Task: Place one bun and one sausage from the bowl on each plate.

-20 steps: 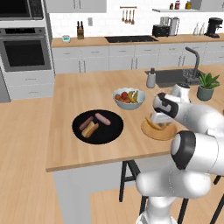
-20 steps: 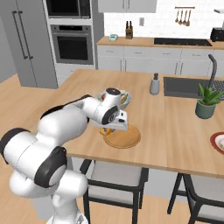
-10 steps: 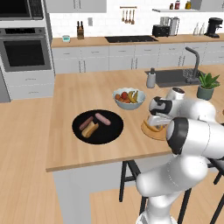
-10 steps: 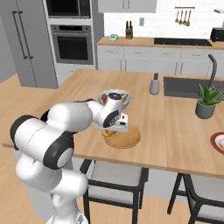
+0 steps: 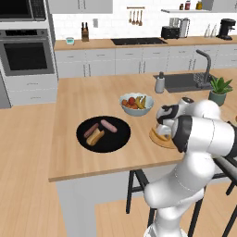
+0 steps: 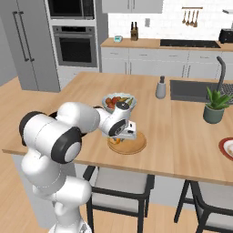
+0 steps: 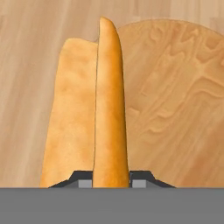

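a: where's everything, measured from the tan wood plate (image 6: 136, 144)?

b: the black bowl (image 5: 102, 134) sits well to its left on the island, with a bun (image 5: 95, 137) and two sausages (image 5: 109, 125) in it. the fruit bowl (image 5: 136, 103) is just behind the plate. the red-rimmed plate (image 6: 225, 148) is far off to its right, at the counter edge.

a: and the gripper (image 7: 111, 181)?

b: low over the tan plate's left rim, clamped on a bun (image 7: 94, 113). its long axis runs straight out from the fingertips, half over the plate, half over bare counter.

a: so the next move?

b: probably nudge toward the plate's middle, then let go.

a: do the views differ?

b: the hand view shows the grip; the base views hide it behind the wrist.
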{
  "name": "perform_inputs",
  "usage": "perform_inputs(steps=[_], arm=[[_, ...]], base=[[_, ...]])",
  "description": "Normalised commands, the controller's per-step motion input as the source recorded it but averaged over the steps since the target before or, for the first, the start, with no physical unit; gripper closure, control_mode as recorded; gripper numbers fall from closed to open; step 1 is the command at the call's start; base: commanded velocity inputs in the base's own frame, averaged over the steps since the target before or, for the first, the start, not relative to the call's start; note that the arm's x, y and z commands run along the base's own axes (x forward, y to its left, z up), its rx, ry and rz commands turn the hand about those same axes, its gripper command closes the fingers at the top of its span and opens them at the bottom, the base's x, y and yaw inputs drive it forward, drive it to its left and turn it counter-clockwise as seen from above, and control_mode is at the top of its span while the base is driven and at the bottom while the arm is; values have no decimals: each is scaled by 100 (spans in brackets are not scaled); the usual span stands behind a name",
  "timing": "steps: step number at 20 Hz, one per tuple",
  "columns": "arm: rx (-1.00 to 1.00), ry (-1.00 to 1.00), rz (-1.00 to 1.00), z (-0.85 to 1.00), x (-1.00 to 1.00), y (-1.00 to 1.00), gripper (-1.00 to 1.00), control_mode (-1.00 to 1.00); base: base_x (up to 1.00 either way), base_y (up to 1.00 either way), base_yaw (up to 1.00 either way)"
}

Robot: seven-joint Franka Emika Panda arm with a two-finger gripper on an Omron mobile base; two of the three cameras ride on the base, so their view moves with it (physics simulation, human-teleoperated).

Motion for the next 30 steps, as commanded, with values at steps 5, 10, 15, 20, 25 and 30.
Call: perform_inputs(steps=[5, 10, 15, 20, 25, 30], arm=[[0, -5, 0, -27, 16, -10, 100, -100], [0, -1, 0, -20, 3, 0, 100, -100], [0, 0, 0, 0, 0, 0, -100, -100], [-1, 0, 0, 12, 0, 2, -100, -100], [-1, -1, -1, 55, -34, 3, -100, -100], [-2, 0, 0, 71, -39, 46, -100, -100]], base=[[0, 0, 0], [0, 0, 0], [0, 0, 0], [0, 0, 0], [0, 0, 0], [0, 0, 0]])
